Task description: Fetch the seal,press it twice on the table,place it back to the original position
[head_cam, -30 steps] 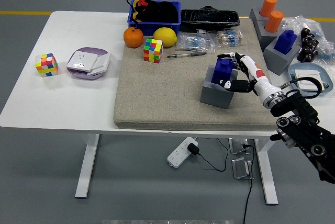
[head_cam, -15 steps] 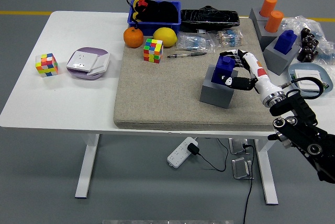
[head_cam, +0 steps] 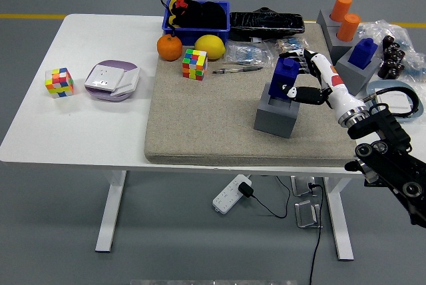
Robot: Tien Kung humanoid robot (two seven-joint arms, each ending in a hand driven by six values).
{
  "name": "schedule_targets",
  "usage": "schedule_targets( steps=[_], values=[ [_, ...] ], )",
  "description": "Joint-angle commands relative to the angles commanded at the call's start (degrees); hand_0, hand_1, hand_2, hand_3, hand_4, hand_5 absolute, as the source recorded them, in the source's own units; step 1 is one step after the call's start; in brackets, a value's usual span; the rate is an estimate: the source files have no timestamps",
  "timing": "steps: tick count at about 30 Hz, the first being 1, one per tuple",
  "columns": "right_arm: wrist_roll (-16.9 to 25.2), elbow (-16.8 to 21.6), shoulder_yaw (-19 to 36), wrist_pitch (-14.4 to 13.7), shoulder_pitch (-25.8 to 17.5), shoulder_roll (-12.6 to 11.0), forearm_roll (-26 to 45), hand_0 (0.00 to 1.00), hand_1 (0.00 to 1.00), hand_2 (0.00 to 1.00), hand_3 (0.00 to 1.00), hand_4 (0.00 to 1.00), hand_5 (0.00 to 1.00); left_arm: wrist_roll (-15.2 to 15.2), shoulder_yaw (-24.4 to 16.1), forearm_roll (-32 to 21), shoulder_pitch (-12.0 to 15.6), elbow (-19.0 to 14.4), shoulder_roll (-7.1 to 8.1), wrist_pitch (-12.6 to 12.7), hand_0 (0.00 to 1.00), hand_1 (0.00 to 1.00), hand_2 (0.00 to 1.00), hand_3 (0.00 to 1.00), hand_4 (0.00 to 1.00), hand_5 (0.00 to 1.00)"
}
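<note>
White worktop [head_cam: 100,125], beige mat: right robot hand [head_cam: 297,78] pinches blue seal [head_cam: 287,75] just above its grey holder [head_cam: 276,113]; shallow grip, seal may slip or tilt.

Seeing white desk [head_cam: 80,132] carrying beige mat [head_cam: 200,125]. Off mat at left: small colour cube [head_cam: 58,82] sitting near purple-and-white socket box [head_cam: 112,80]. At mat's far edge: blue bin [head_cam: 197,17], with orange [head_cam: 170,47] and lemon [head_cam: 210,46] lying just in front, second colour cube [head_cam: 195,64] standing between them. Pen [head_cam: 237,69] lying right of cube. Power strip [head_cam: 231,194] lying on floor beneath.
</note>
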Motion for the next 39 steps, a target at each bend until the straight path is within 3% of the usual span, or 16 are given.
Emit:
schedule_targets(
  steps=[7,19,39],
  values=[
    [-1.0,3.5,5.2,1.0,-2.1,-2.1,-2.5,0.623,0.488,0.466,0.506,0.611,0.002,0.0,-0.3,0.1,0.1,0.0,-0.11,0.0,0.718,0.69,0.68,0.716,0.642,0.238],
    [-0.7,-0.2,11.6,1.3,-7.4,-4.5,-3.4,0.622,0.487,0.465,0.504,0.618,0.002,0.0,-0.4,0.1,0.3,0.1,-0.2,0.0,0.718,0.69,0.68,0.716,0.642,0.238],
    [2.3,-7.8,3.2,0.2,-8.0,-2.5,2.3,0.619,0.485,0.462,0.503,0.621,0.002,0.1,0.6,0.1,0.2,-0.2,0.25,0.0,0.718,0.69,0.68,0.717,0.642,0.238]
  ],
)
